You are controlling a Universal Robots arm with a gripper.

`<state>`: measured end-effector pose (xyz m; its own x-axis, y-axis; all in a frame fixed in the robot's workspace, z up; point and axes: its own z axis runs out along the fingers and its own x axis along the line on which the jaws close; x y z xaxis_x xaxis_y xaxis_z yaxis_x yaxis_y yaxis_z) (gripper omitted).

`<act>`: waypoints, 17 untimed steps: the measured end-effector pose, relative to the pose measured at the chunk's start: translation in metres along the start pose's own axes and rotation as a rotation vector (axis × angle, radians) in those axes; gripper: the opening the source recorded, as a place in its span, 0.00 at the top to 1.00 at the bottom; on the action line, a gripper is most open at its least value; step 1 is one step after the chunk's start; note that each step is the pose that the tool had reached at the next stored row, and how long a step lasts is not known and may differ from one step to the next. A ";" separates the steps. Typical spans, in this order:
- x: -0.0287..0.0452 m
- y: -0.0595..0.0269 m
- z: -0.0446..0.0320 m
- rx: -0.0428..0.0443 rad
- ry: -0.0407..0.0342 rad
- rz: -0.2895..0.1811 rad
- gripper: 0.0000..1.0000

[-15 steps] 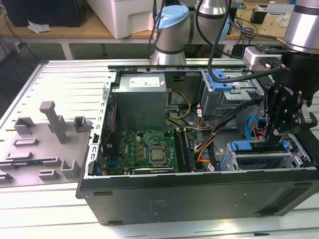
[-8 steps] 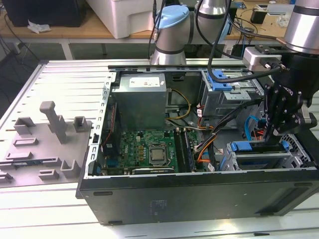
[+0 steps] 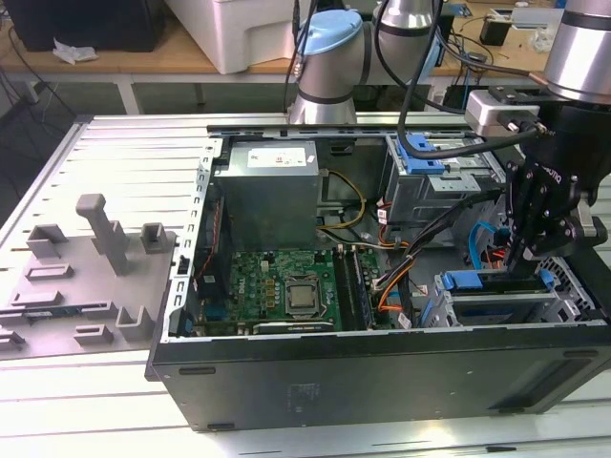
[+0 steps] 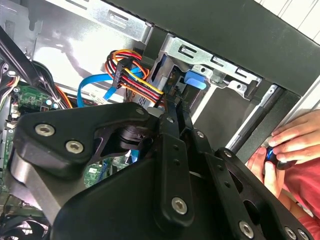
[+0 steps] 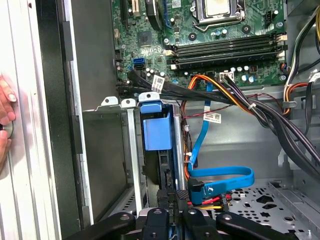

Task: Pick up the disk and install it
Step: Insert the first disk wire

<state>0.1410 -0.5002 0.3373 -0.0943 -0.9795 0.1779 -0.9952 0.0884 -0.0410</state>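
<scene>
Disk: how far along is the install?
Pickup looks done: the disk stands slotted in the drive cage inside the case. In hand: the gripper sits at the disk's edge. Left: seating; whether it is fully home or latched cannot be told.

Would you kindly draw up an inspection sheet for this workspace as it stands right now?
Surface: slatted metal table carrying an open computer case.
Job's things: disk seems to stand edge-on in the drive cage, beside a blue latch.
Clutter: grey plastic fixtures on the exterior view's left.
Grippers: gripper low over the cage, directly above the disk.
Cables: blue flat cable and orange-yellow-red wire bundle close to the cage.
Surroundings: a person's hand by the case's outer wall; workbench behind.
</scene>
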 end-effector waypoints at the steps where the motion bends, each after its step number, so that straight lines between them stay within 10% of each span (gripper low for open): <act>1: 0.0000 0.0000 -0.0001 0.0001 0.0002 0.000 0.83; 17: -0.0001 -0.0001 -0.0029 0.0008 0.0075 -0.001 0.83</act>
<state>0.1410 -0.4996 0.3401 -0.0937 -0.9782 0.1853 -0.9953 0.0875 -0.0416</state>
